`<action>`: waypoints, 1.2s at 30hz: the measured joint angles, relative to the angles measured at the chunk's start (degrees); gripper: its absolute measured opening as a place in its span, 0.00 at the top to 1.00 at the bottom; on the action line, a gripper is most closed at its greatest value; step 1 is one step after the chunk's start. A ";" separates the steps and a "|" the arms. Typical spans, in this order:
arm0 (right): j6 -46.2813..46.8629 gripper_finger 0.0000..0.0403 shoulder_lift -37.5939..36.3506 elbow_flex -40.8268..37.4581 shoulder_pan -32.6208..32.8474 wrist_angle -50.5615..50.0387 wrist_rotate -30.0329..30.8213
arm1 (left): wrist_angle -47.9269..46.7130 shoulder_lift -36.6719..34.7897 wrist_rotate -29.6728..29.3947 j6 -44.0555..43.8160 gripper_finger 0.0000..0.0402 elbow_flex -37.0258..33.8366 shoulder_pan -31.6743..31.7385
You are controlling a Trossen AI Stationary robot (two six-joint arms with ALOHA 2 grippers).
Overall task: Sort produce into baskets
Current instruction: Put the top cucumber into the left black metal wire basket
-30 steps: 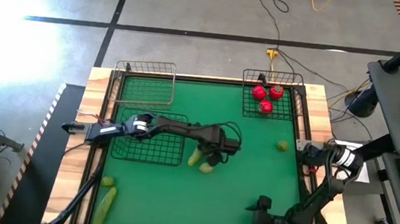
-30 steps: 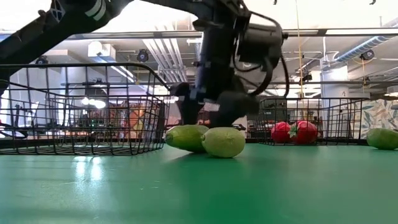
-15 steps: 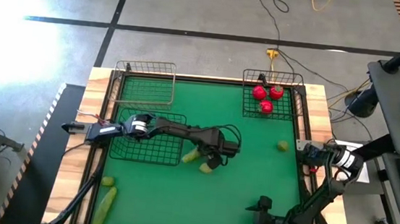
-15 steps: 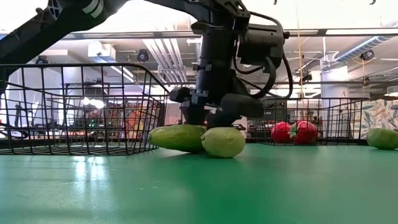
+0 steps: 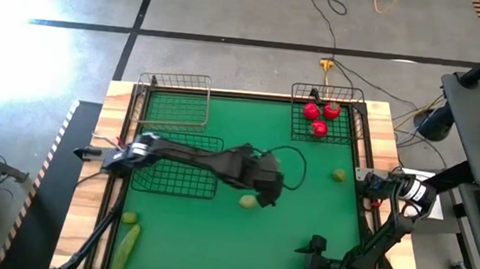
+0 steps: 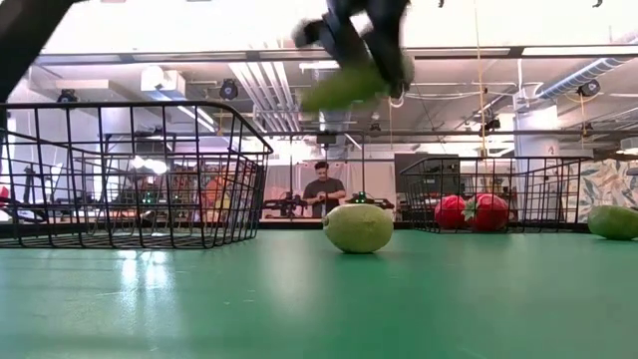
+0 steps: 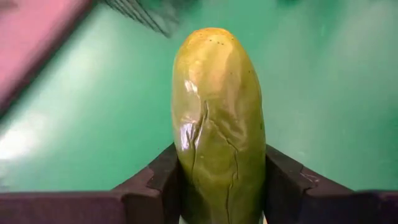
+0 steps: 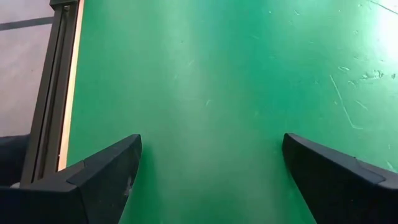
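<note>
Left gripper (image 7: 219, 186) holding cucumber (image 7: 217, 118) clamped between fingers, lifted clear above bench (image 5: 302, 218), hanging just above lime (image 6: 359, 227) lying on bench; nearest black basket (image 5: 181, 166) sitting just beside lime, toward left arm's base; tomatoes (image 5: 320, 117) lying in far black basket (image 5: 301, 92); right gripper (image 8: 208, 180) waiting at bench's near edge, fingers apart, gripping nothing; judging next: carrying cucumber level over basket rim, staying high enough to clear wire, lowering inside before releasing
</note>
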 joint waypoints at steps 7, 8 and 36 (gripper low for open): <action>-0.84 0.05 -0.01 -0.01 -0.03 0.01 0.53 | -16.52 -19.43 -4.21 -17.44 0.65 -15.67 -3.75; -1.11 0.05 0.00 -0.01 -0.06 0.03 1.13 | -18.47 -22.04 -3.92 -21.65 0.65 -19.35 -3.99; -31.96 0.05 -14.92 4.43 -16.55 -3.93 4.00 | 17.21 -41.10 18.47 -5.60 0.58 -79.37 8.61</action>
